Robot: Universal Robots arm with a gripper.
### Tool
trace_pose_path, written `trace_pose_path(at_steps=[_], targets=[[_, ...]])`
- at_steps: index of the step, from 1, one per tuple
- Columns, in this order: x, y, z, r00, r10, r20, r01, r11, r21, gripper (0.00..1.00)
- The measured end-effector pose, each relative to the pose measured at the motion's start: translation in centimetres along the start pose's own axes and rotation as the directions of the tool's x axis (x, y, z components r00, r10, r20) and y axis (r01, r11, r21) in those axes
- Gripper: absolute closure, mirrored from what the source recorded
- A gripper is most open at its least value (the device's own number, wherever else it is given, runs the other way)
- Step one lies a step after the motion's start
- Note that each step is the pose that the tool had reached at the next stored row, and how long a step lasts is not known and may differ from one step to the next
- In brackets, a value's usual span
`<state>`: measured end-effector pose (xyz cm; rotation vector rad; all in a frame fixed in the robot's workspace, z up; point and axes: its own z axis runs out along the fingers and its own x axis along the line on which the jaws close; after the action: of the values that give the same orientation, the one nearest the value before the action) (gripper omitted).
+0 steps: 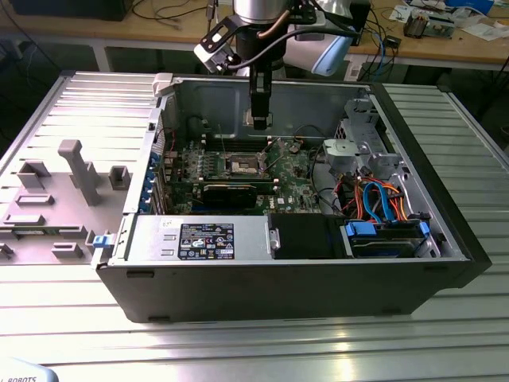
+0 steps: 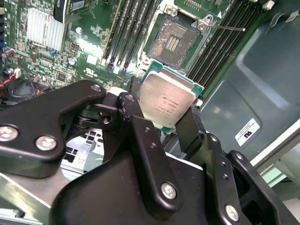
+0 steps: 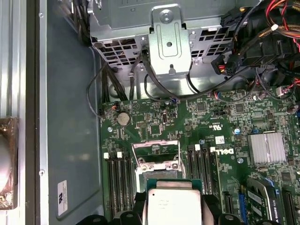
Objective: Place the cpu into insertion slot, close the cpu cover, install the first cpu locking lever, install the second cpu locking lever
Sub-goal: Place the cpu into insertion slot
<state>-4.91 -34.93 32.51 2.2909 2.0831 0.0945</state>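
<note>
Ribbed metal table (image 1: pixel 238 350) carries an open computer case (image 1: pixel 286 290) lying on its side, with a cluttered workbench (image 1: pixel 445 48) behind it at twelve o'clock in the exterior view. Inside the case lies the green motherboard (image 1: pixel 294 187). The arm (image 1: pixel 258 16) hangs in from twelve o'clock, and my claw (image 1: pixel 260 121) sits above the board, at about one o'clock from the socket (image 1: pixel 245 165) in that view.

The claw is clenched on the chip (image 2: pixel 166 96). In the second wrist view its black fingers (image 2: pixel 194 122) press on two opposite edges, and the chip's silver top faces the camera, clear of the board. The socket's brownish contact field lies bare. In the first wrist view the cover (image 3: pixel 156 142) stands swung up, and a thin wire lever (image 2: pixel 227 28) sticks out free beside the socket.

I judge I'm on the first step: the chip is held over the board and not yet in the socket, and nothing is covered or latched. Seating calls for the chip level, squared to the socket rim and centred over it, then set down gently without scraping the contacts. I can't tell from here whether the corner marks agree.
</note>
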Motion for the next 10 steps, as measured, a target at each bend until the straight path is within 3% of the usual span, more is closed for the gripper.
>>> trace_pose_path(at_steps=[10], targets=[[0.01, 0.0, 0.04, 1.0, 0.001, 0.0, -0.001, 1.0, -0.0001, 0.46]])
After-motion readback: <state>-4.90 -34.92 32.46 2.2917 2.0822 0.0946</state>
